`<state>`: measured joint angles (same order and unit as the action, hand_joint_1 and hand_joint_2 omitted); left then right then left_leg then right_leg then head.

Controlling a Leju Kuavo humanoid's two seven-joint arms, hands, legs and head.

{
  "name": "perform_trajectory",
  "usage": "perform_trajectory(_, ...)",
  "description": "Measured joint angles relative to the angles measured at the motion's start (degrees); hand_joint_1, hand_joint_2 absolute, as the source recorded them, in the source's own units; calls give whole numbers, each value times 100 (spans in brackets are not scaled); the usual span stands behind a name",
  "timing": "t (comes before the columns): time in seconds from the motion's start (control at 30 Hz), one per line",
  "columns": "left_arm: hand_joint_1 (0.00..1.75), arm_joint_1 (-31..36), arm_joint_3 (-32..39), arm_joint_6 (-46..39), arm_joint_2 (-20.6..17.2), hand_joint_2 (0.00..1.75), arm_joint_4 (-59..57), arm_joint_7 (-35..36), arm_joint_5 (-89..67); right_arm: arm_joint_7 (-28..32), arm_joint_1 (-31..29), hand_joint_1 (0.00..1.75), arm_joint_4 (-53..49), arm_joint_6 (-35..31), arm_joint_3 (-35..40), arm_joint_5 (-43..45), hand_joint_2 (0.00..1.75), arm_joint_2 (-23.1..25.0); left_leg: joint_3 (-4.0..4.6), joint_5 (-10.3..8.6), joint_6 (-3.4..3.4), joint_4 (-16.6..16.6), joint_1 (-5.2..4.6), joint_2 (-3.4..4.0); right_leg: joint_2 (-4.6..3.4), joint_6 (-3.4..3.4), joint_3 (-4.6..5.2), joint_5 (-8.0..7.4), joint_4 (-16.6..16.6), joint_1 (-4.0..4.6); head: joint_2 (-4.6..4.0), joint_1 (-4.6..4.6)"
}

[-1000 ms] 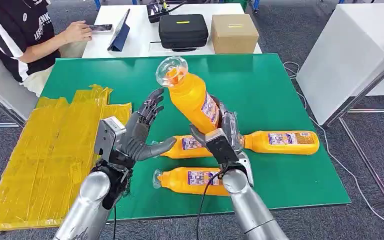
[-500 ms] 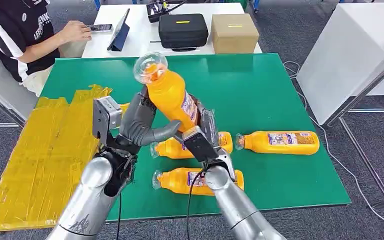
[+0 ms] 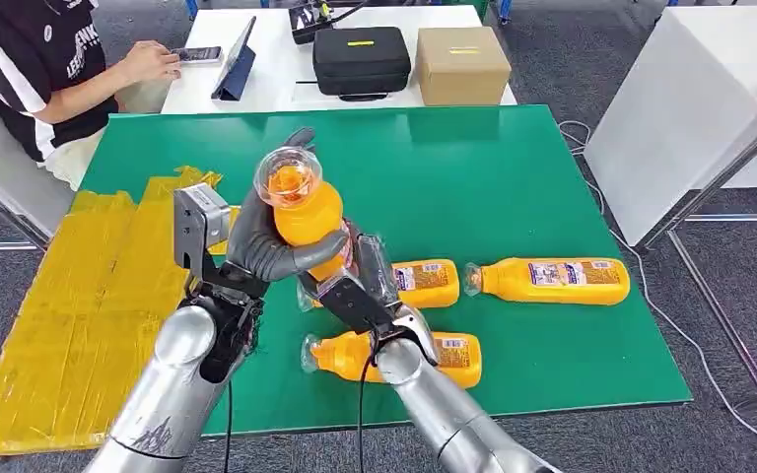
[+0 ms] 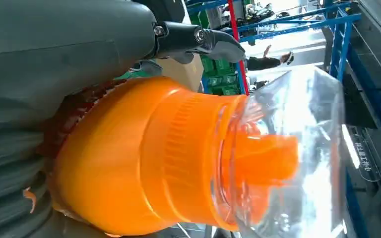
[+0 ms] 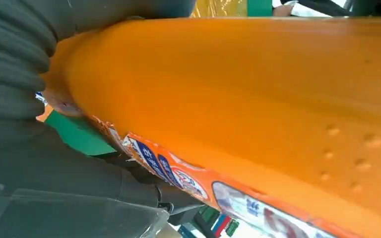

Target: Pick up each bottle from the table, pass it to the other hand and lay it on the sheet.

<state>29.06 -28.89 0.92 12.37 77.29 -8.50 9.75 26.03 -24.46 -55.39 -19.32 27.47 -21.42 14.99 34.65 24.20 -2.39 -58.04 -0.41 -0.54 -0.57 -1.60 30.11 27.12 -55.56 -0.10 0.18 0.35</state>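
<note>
Change: since a second ago the raised bottle (image 3: 308,212) has travelled from above the lying bottles toward the yellow sheet (image 3: 89,305), and the left hand (image 3: 261,246), then spread apart beside it, is now open around it.
Raised bottle: orange, clear cap uppermost, tilted slightly, held above the green desk (image 3: 513,168) just to the sheet's right. The left wrist view shows its shoulder and clear cap (image 4: 287,153) close up; the right wrist view shows its orange body (image 5: 258,104) and label.
Left hand: fingers behind the bottle's upper body, thumb (image 3: 308,258) across the front; still open around the raised bottle.
Right hand: the right hand (image 3: 360,286) grips the lower body of the same bottle, just below the left hand, fingers around it.
Lying bottles: three on the desk to the right of the sheet. The nearest bottle (image 3: 444,357) lies by the front edge under the right forearm; the middle bottle (image 3: 424,283) is partly hidden behind the right hand; the far-right bottle (image 3: 552,281) lies well apart from the sheet.
Sheet: crumpled, overlapping the desk's left edge; nothing rests on it.
Surroundings: a seated person (image 3: 30,69) beyond the sheet, at a white table bearing a black case (image 3: 360,59) and a cardboard box (image 3: 461,64).
</note>
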Motion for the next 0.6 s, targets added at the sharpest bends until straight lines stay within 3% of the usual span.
perform_trajectory(0.6,0,-57,72,-59,-35,175,-162,-90,24,11,-236,175,553,-219,234,-241,175,4,0,0,0,0,0,0,0,0,1,0,0,0,0,0)
